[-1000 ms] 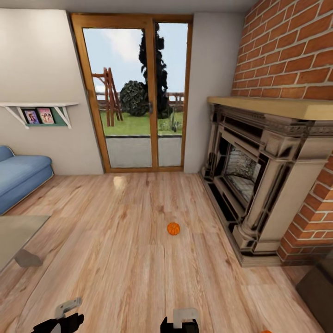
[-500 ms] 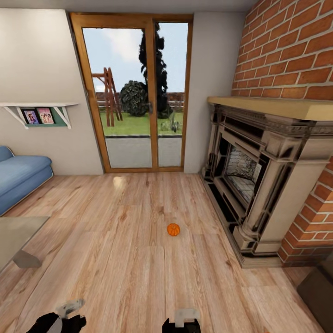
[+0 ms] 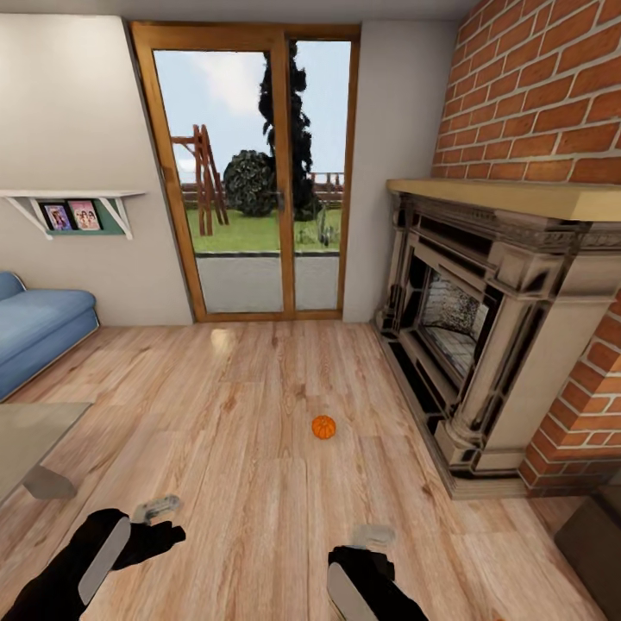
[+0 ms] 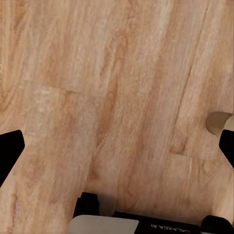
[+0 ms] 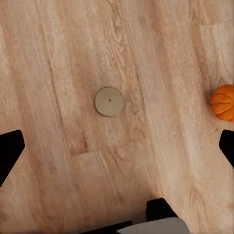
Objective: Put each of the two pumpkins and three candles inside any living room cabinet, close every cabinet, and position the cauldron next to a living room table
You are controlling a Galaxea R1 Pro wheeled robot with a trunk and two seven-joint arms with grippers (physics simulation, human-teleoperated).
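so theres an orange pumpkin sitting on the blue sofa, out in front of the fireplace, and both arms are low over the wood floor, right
Not quite. In the head view the pumpkin sits on the wood floor, not on the blue sofa, which stands apart at the left wall. The rest holds: it is out in front of the fireplace, and the left gripper and right gripper are low over the floor.

One marking is present: mirrored, partly cut-off white lettering on the black gripper housing (image 4: 161, 225) at 6 o'clock; characters are not reliably legible.
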